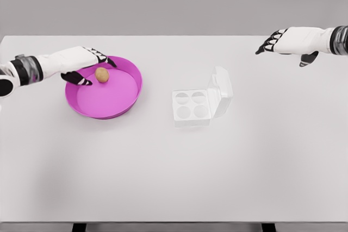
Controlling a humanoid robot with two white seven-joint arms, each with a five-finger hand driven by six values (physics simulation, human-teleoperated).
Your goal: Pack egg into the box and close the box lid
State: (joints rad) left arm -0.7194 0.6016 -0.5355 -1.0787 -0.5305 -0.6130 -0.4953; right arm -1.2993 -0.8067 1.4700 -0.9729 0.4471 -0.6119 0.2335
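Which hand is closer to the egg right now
Left. The left hand is over the pink bowl's rim, open, its fingers right beside the egg. The right hand hovers open far across the table, beyond the box.

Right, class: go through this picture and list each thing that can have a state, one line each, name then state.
egg: lying in the pink bowl, not yet grasped.
pink bowl: upright on the table, holding only the egg.
egg box: lid open, four cups empty.
left hand: open, fingers around the egg over the bowl.
right hand: open, holding nothing, at the table's far right.
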